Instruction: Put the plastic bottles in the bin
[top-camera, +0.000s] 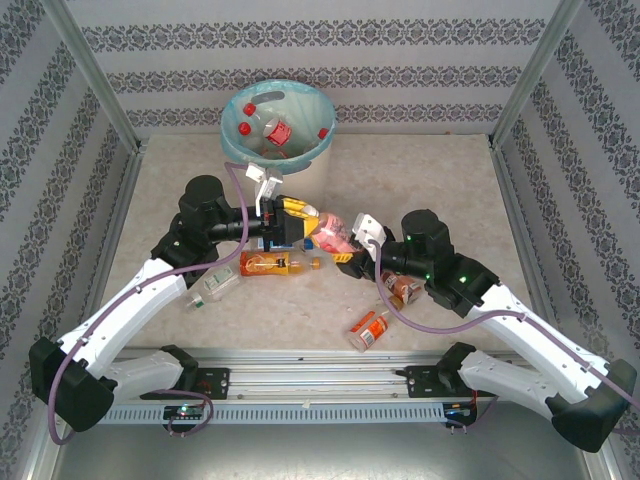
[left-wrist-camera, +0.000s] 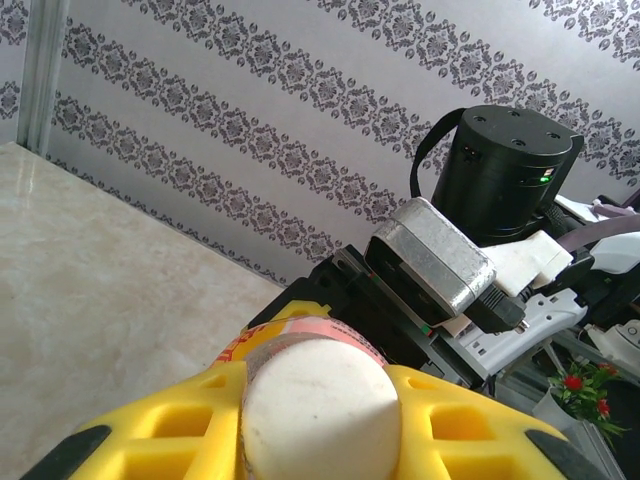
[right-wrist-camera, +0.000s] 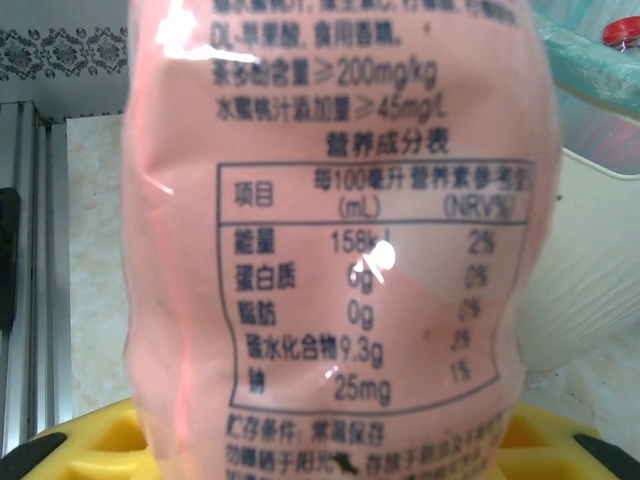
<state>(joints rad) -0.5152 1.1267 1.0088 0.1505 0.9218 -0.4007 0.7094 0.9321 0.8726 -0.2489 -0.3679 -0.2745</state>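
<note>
On the mottled beige bench (top-camera: 450, 190), a clear bottle (top-camera: 210, 289) lies at lower left beside the left arm's white link. Just right of it lies an orange bottle (top-camera: 273, 263). The left arm rises from the lower-left corner, bends at a black elbow and reaches toward the centre. The left end effector (left-wrist-camera: 318, 400) has ribbed yellow fingers (left-wrist-camera: 165, 425) pressed against both sides of a smooth white rounded end of the pink bottle (top-camera: 332, 232), so it is gripping that end.

The bin (top-camera: 312, 155), round, cream and lined with a thin light-blue bag, stands at upper centre, just above the left wrist. Red-capped bottles lie inside it.

The pink bottle hangs above the bench at mid-frame, slanting down to the right between the two arms. Its glossy pink label is printed with black text. The right end effector (right-wrist-camera: 320, 445) clamps the body between its yellow fingers. The right arm comes in from the lower-right corner, folded low. A brown bottle (top-camera: 402, 288) lies under it, and a small orange bottle (top-camera: 369, 330) lies below that.
</note>
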